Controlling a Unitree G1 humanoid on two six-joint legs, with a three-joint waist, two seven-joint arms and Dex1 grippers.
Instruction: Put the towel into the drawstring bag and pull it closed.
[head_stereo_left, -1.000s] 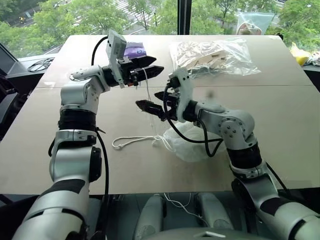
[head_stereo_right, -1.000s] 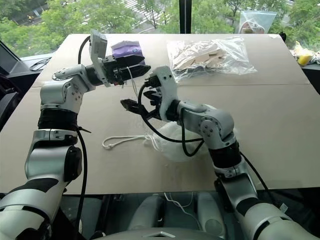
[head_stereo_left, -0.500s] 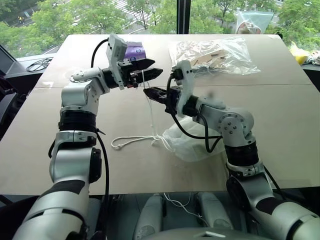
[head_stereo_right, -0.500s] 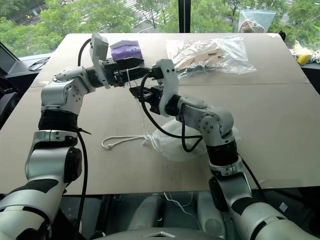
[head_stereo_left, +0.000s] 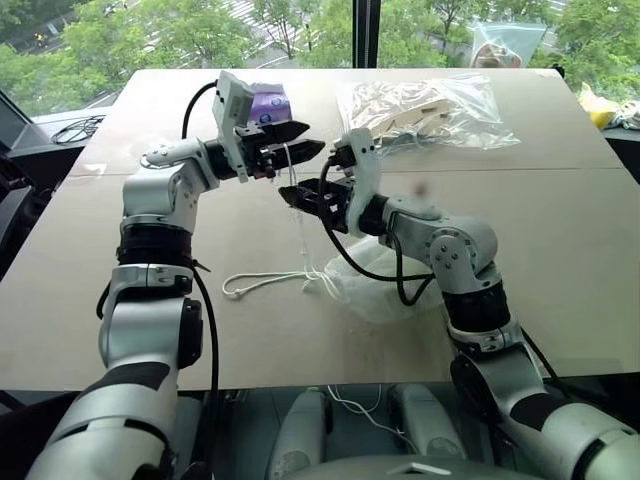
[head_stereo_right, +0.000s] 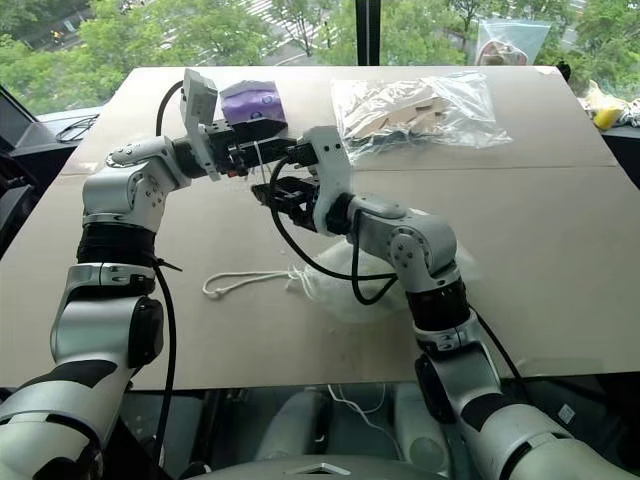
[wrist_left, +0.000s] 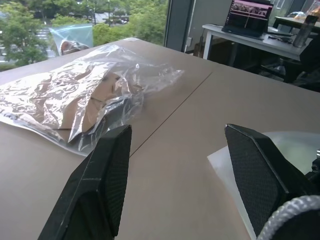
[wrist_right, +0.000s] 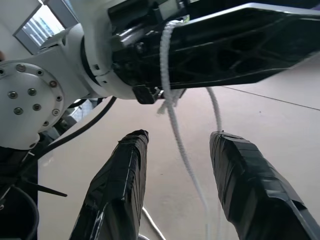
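Observation:
The white drawstring bag (head_stereo_left: 385, 285) lies on the table under my right arm, its cord loop (head_stereo_left: 262, 284) trailing to the left. A strand of cord (head_stereo_left: 300, 215) rises from the bag and hangs over a finger of my left gripper (head_stereo_left: 308, 138), which is held level above the table with its fingers open and nothing between them. My right gripper (head_stereo_left: 293, 196) sits just below it, open, with the cord (wrist_right: 175, 125) running between its fingers (wrist_right: 125, 165). The towel is hidden.
A clear plastic bag with beige contents (head_stereo_left: 430, 105) lies at the far middle of the table. A purple tissue box (head_stereo_left: 268, 102) stands behind my left gripper. A yellow object (head_stereo_left: 600, 110) sits at the far right edge.
My right gripper stayed just under the left gripper and partly closed around the cord. The left gripper stayed put.

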